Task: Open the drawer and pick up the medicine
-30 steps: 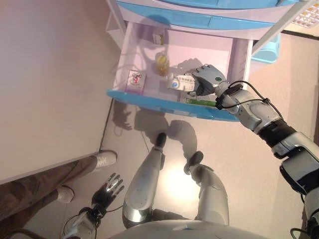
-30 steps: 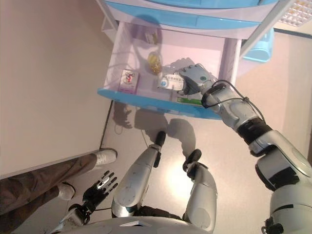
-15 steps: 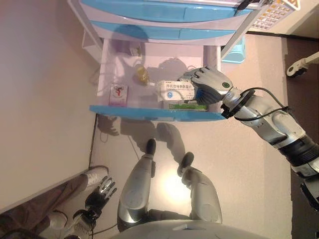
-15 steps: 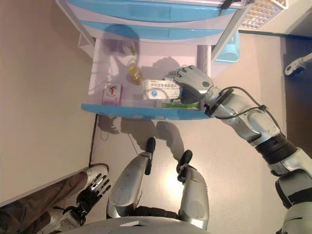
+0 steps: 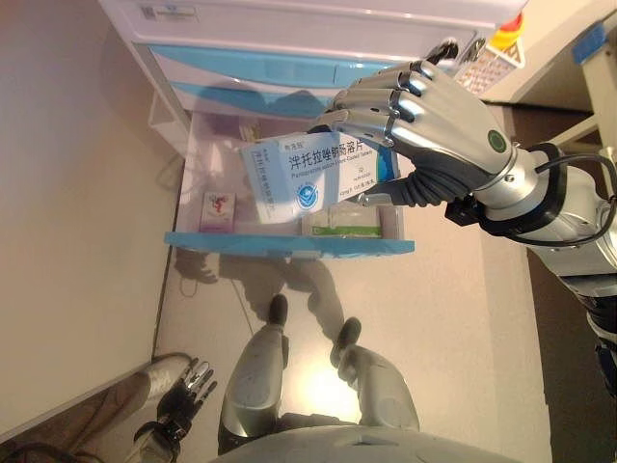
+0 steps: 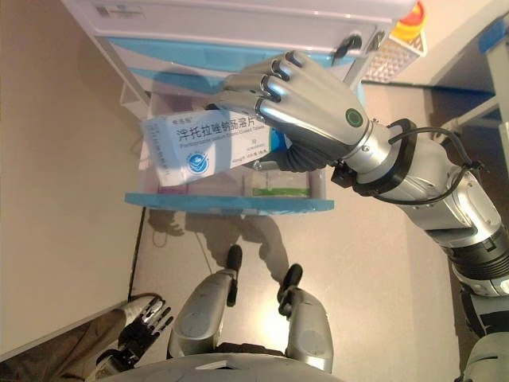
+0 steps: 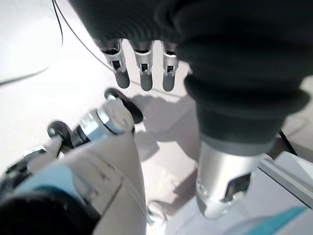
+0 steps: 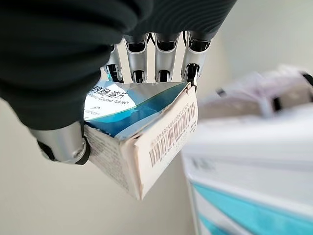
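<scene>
My right hand (image 5: 424, 135) is shut on a white and blue medicine box (image 5: 313, 178) and holds it high above the open drawer (image 5: 289, 244), close to the camera. The box also shows in the right wrist view (image 8: 142, 132), pinched between fingers and thumb. The drawer has a blue front and pale walls. In it lie a small white and red box (image 5: 218, 204) at the left and a green and white box (image 5: 342, 224) near the front. My left hand (image 5: 183, 413) hangs low at my side with its fingers straight and holds nothing.
The white cabinet (image 5: 289, 39) has more blue drawer fronts above the open one. A white mesh basket (image 5: 487, 68) stands at its right. A wall runs along the left. A person's shoe and trouser leg (image 5: 145, 381) show at the lower left near my left hand.
My right hand has lifted the medicine box up out of the drawer and toward the camera. The camera has shifted, so the cabinet sits differently in view.
</scene>
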{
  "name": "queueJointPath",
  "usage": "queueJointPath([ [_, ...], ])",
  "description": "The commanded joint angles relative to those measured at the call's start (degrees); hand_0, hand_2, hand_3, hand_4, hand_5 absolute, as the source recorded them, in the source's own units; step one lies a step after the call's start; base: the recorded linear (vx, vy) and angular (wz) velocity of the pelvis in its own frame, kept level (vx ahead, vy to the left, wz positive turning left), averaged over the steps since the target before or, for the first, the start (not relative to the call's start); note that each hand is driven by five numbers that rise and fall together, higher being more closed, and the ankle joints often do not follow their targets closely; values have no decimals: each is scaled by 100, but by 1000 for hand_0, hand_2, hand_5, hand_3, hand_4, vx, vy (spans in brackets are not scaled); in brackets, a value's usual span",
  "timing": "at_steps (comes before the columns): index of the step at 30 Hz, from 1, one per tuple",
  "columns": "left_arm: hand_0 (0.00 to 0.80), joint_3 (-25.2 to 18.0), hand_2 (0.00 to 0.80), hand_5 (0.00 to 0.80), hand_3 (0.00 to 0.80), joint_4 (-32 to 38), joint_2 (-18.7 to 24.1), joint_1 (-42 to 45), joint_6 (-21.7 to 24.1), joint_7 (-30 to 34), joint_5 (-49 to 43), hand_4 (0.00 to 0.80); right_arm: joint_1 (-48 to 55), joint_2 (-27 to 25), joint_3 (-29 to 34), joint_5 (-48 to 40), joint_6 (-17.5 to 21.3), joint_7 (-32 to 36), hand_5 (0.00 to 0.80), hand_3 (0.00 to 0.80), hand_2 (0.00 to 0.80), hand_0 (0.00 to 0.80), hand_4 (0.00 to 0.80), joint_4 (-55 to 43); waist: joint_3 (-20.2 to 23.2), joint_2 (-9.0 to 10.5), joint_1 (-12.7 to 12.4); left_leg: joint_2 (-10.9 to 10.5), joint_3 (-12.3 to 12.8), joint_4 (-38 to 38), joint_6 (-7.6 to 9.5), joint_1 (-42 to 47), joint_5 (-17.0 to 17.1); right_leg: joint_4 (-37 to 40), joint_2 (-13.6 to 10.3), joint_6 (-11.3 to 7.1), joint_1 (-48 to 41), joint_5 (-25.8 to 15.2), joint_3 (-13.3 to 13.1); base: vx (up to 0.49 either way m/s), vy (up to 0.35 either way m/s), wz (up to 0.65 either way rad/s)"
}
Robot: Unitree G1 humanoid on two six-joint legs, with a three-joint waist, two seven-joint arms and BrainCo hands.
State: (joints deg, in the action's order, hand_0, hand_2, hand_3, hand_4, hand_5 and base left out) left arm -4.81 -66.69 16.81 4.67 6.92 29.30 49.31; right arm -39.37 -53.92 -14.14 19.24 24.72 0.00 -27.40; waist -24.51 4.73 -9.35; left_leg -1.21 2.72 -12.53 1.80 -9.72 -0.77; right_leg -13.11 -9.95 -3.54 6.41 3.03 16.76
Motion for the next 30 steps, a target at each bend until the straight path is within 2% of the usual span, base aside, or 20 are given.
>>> queueJointPath([
  [1, 0, 52, 0, 0, 0, -19, -89, 605, 83, -6, -275, 0, -415, -142, 134, -416, -107, -100, 800, 800, 800, 800, 800, -265, 555, -234, -124, -205, -33, 628, 19, 552, -508, -742, 16, -431, -122, 259, -57, 97, 25, -2],
  [7, 0, 66, 0, 0, 0, -3, -122, 637, -9, -178, -365, 0, -904, -169, 57, -664, -675, -59, 800, 800, 800, 800, 800, -94, 743, -186, -227, -241, -130, 621, 13, 647, -525, -633, 1, -410, -307, 311, -24, 90, 21, 1],
  [10, 0, 69, 0, 0, 0, -3, -137, 650, -34, -256, -384, 0, -1173, -168, -53, -516, -918, -186, 800, 800, 800, 800, 800, 125, 807, -161, -278, -253, -188, 617, 11, 701, -534, -590, -11, -398, -396, 313, 7, 94, 20, 4],
  [13, 0, 75, 0, 0, 0, -20, -127, 661, -82, -339, -424, 0, -1569, -152, -240, -520, -1338, -358, 800, 800, 800, 800, 800, 528, 883, -132, -353, -269, -252, 599, 8, 748, -541, -585, -33, -395, -474, 306, 36, 87, 29, 10],
  [20, 0, -34, 0, 0, 0, 71, -64, 735, -323, -601, -501, 0, -2235, -235, -703, -572, -1881, -734, 800, 800, 800, 800, 800, 1862, 1039, -91, -507, -317, -376, 610, 15, 804, -519, -521, -87, -382, -635, 274, 158, 67, 35, 10],
  [30, 0, -79, 0, 0, 0, 291, 33, 821, -689, -815, -605, 0, -2994, -252, -1596, -298, -2150, -806, 800, 800, 800, 800, 800, 4025, 1204, -86, -744, -403, -614, 615, 28, 820, -465, -430, -155, -359, -842, 241, 317, 59, 46, 12],
])
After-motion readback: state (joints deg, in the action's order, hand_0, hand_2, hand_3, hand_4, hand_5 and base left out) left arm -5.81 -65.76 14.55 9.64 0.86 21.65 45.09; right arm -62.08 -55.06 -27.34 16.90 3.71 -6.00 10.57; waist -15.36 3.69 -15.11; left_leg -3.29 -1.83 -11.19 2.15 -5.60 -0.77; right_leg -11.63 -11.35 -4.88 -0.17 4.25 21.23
